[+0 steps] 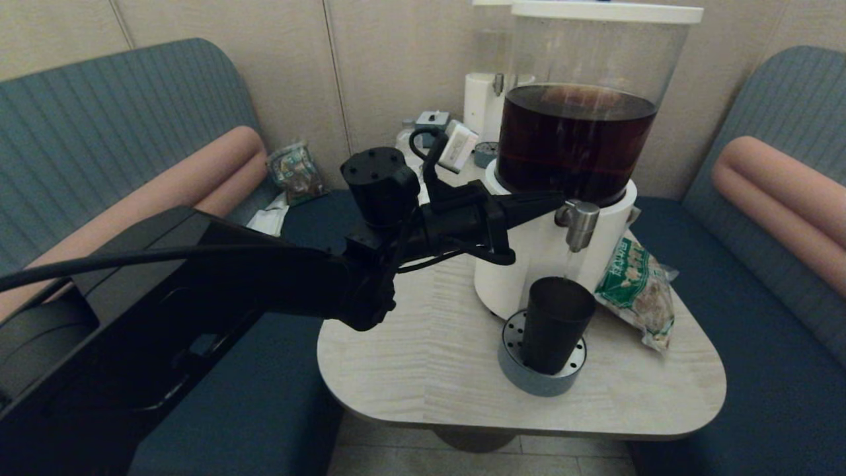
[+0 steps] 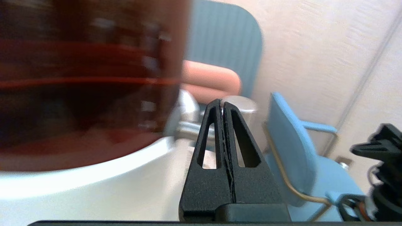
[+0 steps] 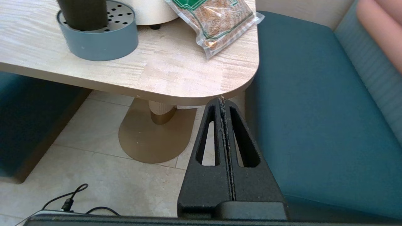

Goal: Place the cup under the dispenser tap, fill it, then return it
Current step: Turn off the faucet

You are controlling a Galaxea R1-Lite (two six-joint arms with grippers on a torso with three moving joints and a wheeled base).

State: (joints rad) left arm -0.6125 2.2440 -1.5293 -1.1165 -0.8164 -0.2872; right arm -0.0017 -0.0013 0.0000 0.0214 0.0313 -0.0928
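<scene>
The dark tumbler cup (image 1: 556,322) stands upright on the grey perforated drip tray (image 1: 509,370), directly below the brushed-steel tap (image 1: 579,223) of the big dispenser (image 1: 575,142) holding dark brown liquid. A thin stream runs from the tap down to the cup. My left gripper (image 1: 558,199) is shut with nothing in it, its tips at the tap's left side; in the left wrist view the gripper (image 2: 222,103) meets the steel tap (image 2: 241,108). My right gripper (image 3: 222,102) is shut and empty, parked low beside the table's near right corner, with the cup (image 3: 82,13) seen across the table.
A green-printed snack bag (image 1: 638,291) lies right of the cup on the light wood table (image 1: 423,357). A smaller white dispenser (image 1: 484,99) and small items stand behind. Teal bench seats (image 1: 760,330) flank the table, and the tiled floor (image 3: 103,157) lies below.
</scene>
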